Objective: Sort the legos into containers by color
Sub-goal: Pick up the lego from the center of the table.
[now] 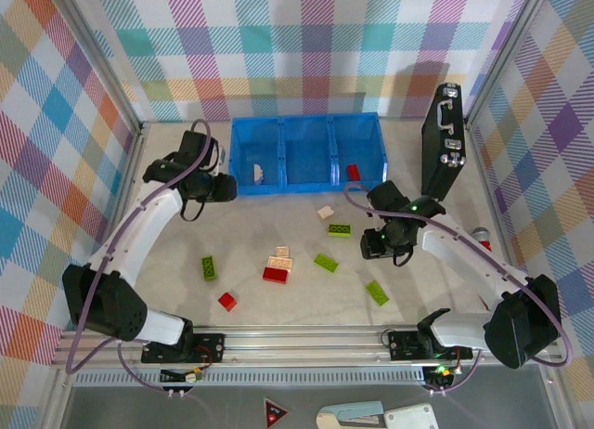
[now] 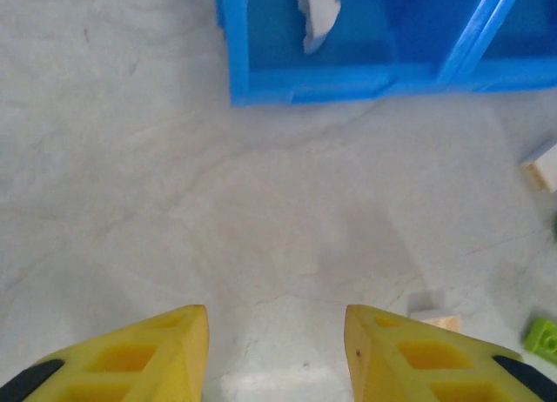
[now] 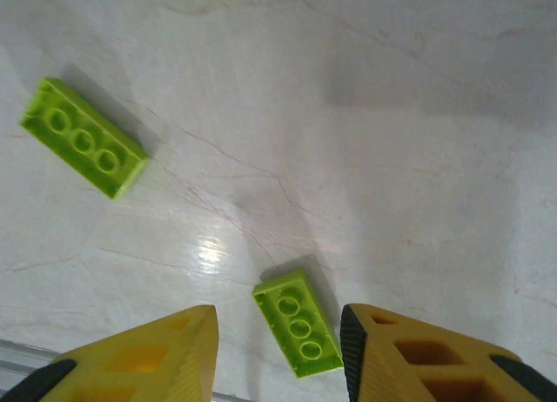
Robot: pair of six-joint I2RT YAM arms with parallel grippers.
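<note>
The right gripper [image 3: 277, 319] points down at the table [image 1: 306, 304], its yellow fingers [image 3: 174, 350] spread and pinching nothing. In the wrist view a lime brick [image 3: 297, 324] lies flat between the tips, hollow side up, with its long axis running from far-left to near-right. A second lime brick [image 3: 83, 137] lies to the left and farther off, also hollow side up and on much the same slant. Seen from above, a third lime brick [image 1: 340, 229] sits just left of this gripper, its long axis left to right. A cream brick [image 1: 325, 211] lies just beyond it.

The left gripper [image 2: 271, 319] is also spread, with only bare table between its fingers. It hangs just near of the left near corner of the blue tray [image 2: 305, 82]. The tray lies along the far side of the table, long axis left to right, with three compartments in a row. A white brick [image 2: 318, 15] sits in the left compartment; which way it points I cannot tell. A red brick [image 1: 354, 173] sits in the right compartment, by its near wall.

Near the middle of the table a larger red brick [image 1: 276, 275] lies with its long axis left to right, and a small cream piece [image 1: 280, 258] touches its far side. A small red brick [image 1: 227, 301] lies to its near-left. A fourth lime brick [image 1: 209, 267] lies farther left, its long axis roughly near to far.
</note>
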